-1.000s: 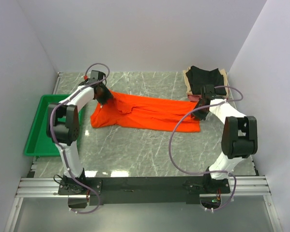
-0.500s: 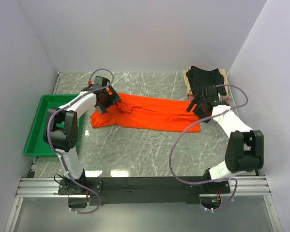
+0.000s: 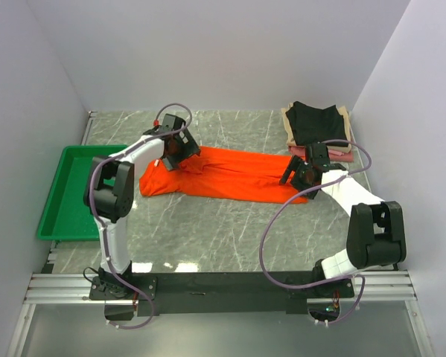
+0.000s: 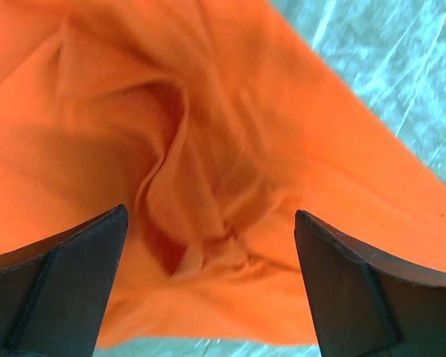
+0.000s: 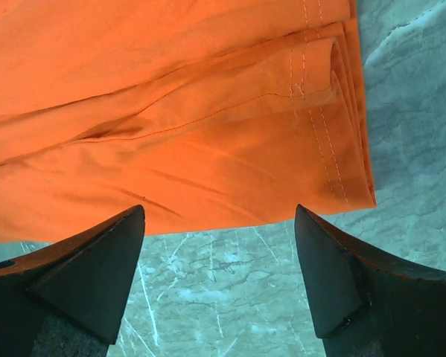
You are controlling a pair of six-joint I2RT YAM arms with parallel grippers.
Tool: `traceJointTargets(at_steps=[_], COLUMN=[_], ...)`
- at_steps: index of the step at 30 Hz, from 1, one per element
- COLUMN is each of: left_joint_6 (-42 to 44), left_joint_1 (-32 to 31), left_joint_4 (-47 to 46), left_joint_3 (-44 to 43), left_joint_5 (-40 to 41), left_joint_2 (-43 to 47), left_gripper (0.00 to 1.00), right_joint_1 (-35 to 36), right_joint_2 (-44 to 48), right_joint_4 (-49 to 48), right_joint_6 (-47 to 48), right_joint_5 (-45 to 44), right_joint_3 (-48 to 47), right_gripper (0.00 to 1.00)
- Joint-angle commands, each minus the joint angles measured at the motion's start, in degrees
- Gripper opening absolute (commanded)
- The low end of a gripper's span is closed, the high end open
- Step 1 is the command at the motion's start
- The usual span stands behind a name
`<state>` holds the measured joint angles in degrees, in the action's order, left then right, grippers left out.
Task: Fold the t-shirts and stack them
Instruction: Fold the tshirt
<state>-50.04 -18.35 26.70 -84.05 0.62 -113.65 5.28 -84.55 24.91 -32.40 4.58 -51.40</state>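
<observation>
The orange t-shirt lies folded into a long band across the middle of the table. My left gripper hovers open over its crumpled left end, with nothing between its fingers. My right gripper stands open above the near right corner, where the stitched hem shows, and holds nothing. At the back right sits a stack of folded t-shirts: a black one on top, beige and pink edges showing under it.
A green plastic tray stands at the left edge of the marble table. White walls close in on three sides. The arm bases and a metal rail run along the near edge.
Both grippers have opened and let go of the orange t-shirt. The left one has shifted right along the shirt's back edge, and the right one has slid slightly left and nearer.
</observation>
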Motion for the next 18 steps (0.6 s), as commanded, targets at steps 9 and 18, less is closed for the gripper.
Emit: traceJointTargets(at_steps=[9, 18], left_joint_6=[1.6, 1.5], left_joint_1=[-0.5, -1.6], left_joint_4=[-0.8, 0.7], left_joint_3=[-9.9, -30.1], left_joint_5=[-4.0, -8.7], left_joint_2=[-6.3, -16.5], left_gripper=[1.00, 0.99], right_joint_1=[0.2, -0.4], right_joint_2=[0.4, 1.6], right_joint_4=[-1.0, -0.3], right_joint_6=[0.9, 1.3], right_joint_5=[-2.5, -3.4], right_joint_3=[-0.9, -0.7], right_gripper=[0.88, 0.88])
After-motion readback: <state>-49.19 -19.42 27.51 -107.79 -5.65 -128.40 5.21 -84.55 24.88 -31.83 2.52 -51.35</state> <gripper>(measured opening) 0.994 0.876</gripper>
